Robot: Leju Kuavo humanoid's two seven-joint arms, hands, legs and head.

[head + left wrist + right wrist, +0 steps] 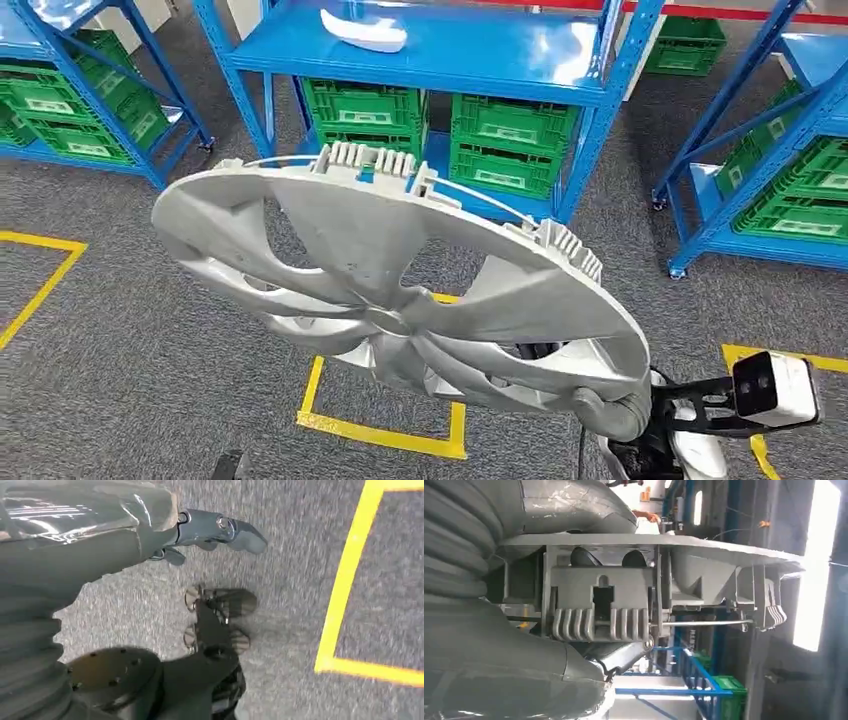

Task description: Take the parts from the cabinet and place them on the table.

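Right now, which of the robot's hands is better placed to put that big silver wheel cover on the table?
The right hand: it already grips the wheel cover by its rim. The left hand hangs over the carpet, holding nothing.

One silver wheel cover (400, 290) is in the head view, gripped at its rim by one hand, the right hand (615, 410). One white part (363, 32) lies on the blue shelf (470, 50). Three blue shelving racks are visible: one in the middle, one at the left (90, 90) and one at the right (760, 150). Beneath the middle shelf sit two stacks of green crates (440, 130). The left wrist view shows one left hand (200, 535), holding nothing.
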